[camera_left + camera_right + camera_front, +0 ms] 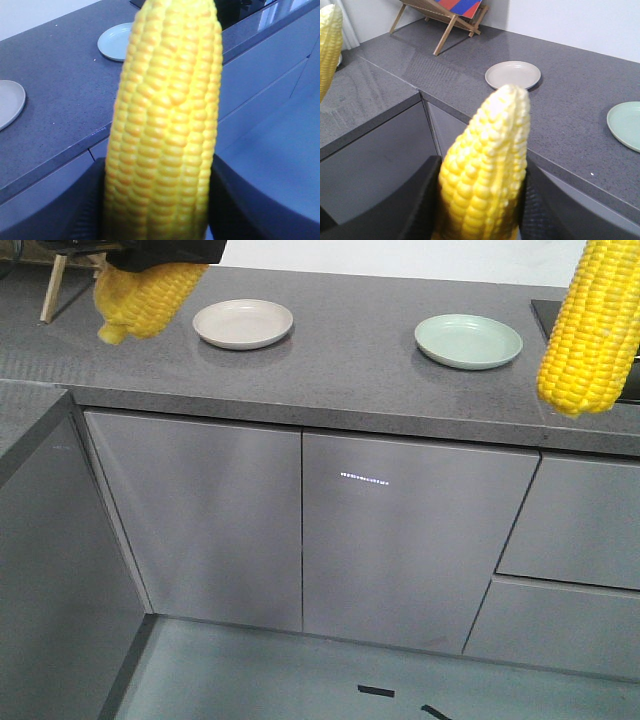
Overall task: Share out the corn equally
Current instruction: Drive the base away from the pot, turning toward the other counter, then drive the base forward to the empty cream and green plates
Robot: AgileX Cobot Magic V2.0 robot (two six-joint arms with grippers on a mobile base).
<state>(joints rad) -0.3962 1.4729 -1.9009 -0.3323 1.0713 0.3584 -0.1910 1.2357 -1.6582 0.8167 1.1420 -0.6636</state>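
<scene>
Two yellow corn cobs are held in the air in front of the grey counter (350, 370). My left gripper (157, 200) is shut on one corn cob (167, 115), which shows at the upper left (150, 295), just left of the empty beige plate (243, 323). My right gripper (480, 200) is shut on the other corn cob (487, 165), which hangs at the right edge (590, 325), right of the empty green plate (468, 341). The left arm's cob also shows at the far left (327, 50) of the right wrist view.
A wooden folding frame (445, 20) stands at the counter's back left corner. A black cooktop (545, 312) lies behind the right cob. A grey side counter (30, 420) juts forward on the left. Grey cabinet doors (400, 540) run under the counter.
</scene>
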